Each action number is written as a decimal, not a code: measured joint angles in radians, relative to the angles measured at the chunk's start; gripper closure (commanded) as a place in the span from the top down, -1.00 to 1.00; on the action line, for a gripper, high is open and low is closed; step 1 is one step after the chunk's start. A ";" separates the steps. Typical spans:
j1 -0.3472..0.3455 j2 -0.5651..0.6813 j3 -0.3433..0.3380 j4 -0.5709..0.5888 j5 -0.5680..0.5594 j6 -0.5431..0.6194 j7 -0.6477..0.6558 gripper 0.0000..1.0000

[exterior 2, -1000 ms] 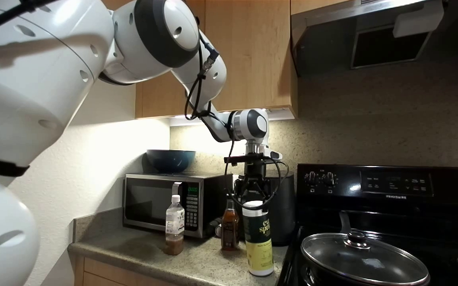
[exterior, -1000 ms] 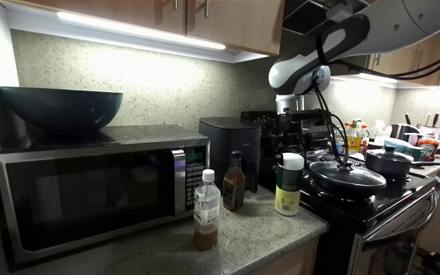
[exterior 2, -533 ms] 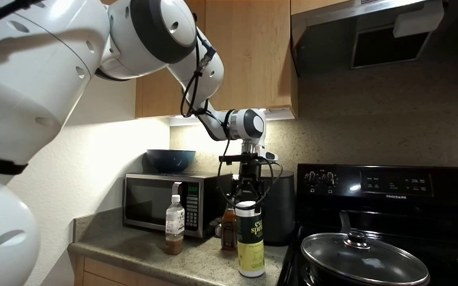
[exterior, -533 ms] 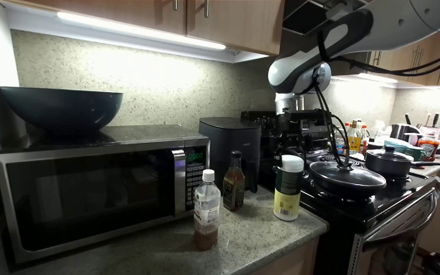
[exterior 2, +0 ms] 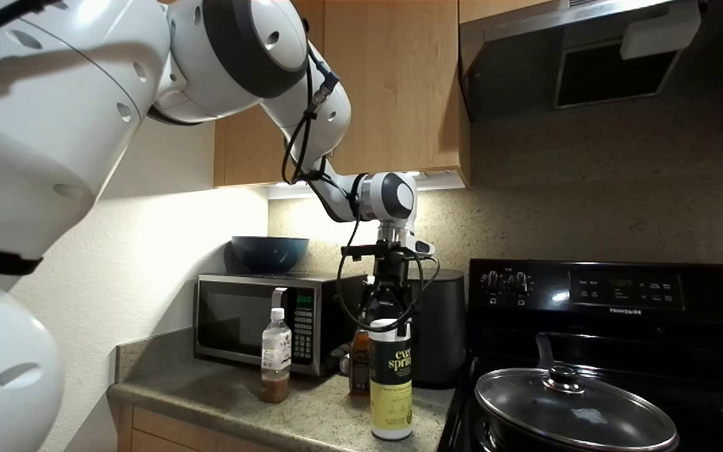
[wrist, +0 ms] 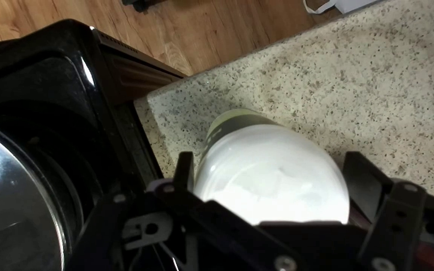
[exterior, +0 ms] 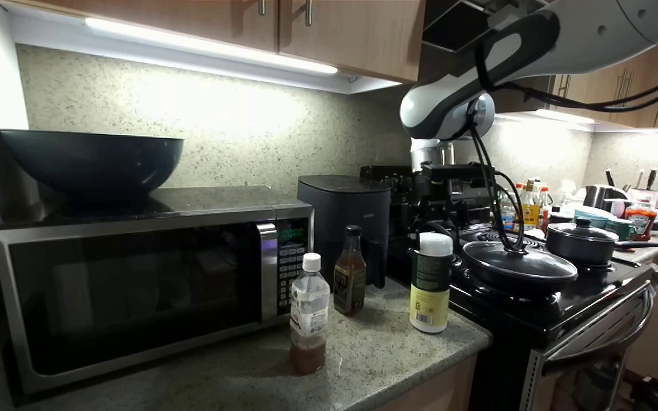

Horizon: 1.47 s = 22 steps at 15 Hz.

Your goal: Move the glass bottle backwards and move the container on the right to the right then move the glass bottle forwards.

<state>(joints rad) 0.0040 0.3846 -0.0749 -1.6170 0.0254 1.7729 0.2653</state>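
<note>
On the worktop, before the microwave, a clear bottle is seen; to its right, farther back, the glass bottle is set. Farther right, near the stove, the container is stood upright, its white lid flanked by widely parted jaws; contact cannot be told.

Two bottles near one microwave, one white-lidded container, one dark bowl, two lidded pans
</note>
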 measured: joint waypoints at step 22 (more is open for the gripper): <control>0.079 -0.175 0.036 -0.009 -0.093 -0.035 0.309 1.00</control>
<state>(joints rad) 0.0827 0.2096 -0.0391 -1.6261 -0.0671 1.7384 0.5746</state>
